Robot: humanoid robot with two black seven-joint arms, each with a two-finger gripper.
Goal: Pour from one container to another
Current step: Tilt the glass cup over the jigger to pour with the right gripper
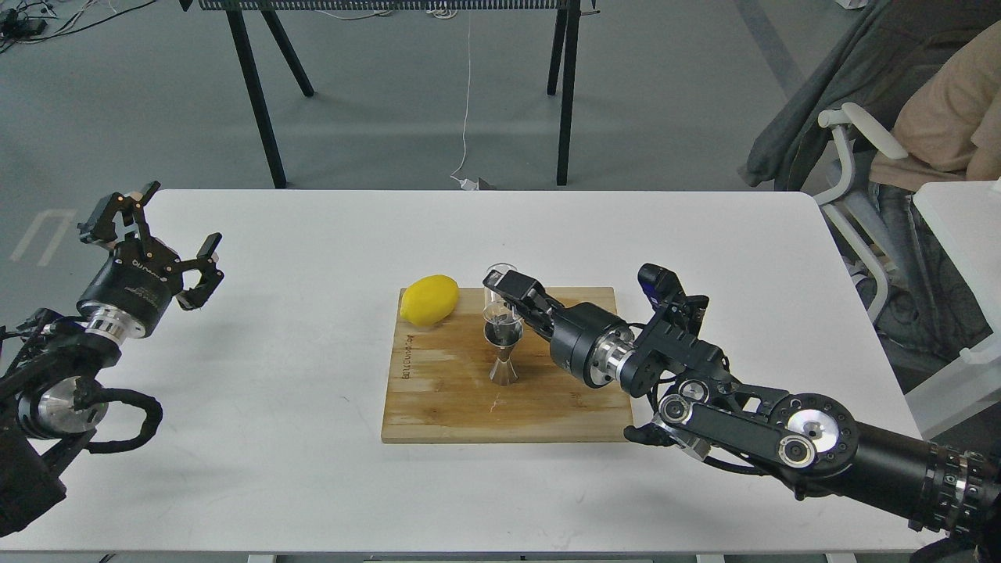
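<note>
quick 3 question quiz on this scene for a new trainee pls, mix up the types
1. True or false: the right gripper holds the clear glass cup above the steel jigger.
2. Multiple choice: the lemon lies (A) on the bare white table, (B) on the wooden board's far left corner, (C) inside the jigger.
3. Fill in: the left gripper, away from the board at the table's left edge, holds ______.

Key
1. True.
2. B.
3. Nothing; its fingers are spread open.
</note>
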